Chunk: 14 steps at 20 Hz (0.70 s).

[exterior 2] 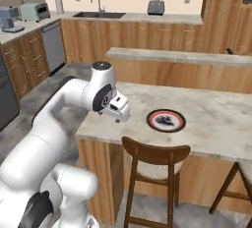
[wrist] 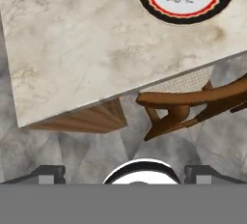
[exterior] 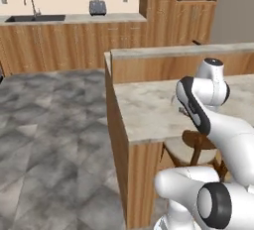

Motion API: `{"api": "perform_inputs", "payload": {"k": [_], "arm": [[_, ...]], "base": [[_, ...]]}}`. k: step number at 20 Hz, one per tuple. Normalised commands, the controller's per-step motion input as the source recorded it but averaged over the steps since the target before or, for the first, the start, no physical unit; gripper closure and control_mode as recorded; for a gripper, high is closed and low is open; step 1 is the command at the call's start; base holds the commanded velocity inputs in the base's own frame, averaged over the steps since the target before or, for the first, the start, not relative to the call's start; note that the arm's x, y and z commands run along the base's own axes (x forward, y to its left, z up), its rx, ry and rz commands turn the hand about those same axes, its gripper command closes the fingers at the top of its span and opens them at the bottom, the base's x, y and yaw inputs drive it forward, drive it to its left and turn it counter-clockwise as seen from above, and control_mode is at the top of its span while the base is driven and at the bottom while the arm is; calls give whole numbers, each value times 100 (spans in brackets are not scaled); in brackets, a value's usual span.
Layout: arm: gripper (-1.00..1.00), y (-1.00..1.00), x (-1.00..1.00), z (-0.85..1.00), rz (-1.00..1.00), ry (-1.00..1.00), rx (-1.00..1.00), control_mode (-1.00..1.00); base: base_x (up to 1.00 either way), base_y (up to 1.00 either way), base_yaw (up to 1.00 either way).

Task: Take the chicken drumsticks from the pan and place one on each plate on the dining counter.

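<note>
1. The gripper [exterior 2: 119, 115] is standing spread wide with nothing between its jaws, and it is hovering over the near left corner of the dining counter [exterior 2: 216, 119].
2. In the hand view, the two dark fingertips [wrist: 48, 174] are sitting far apart at the bottom, with grey floor [wrist: 72, 150] lying beneath them.
3. A wooden stool [exterior 2: 155, 165] is standing tucked against the counter's near edge, just right of the gripper.
4. The counter's near edge and left edge are meeting at a square corner; bare stone top is lying open around the gripper.
5. The red-rimmed plate [exterior 2: 166, 120] is lying flat on the counter top, near its front edge and right of the gripper. Being round, it is showing no long axis; its dark centre is facing upward.
6. Beyond the plate, a raised wood-panelled ledge [exterior 2: 177, 57] is bounding the counter's far side.
</note>
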Motion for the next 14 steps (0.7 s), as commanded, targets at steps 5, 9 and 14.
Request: {"api": "perform_inputs", "payload": {"k": [5,9,14], "arm": [[-100,0,0,0,0,0,0,100],[-100,0,0,0,0,0,0,100],[-100,0,0,0,0,0,0,100]], "base": [[49,100,-20],[44,100,-22],[21,100,-26]]}}
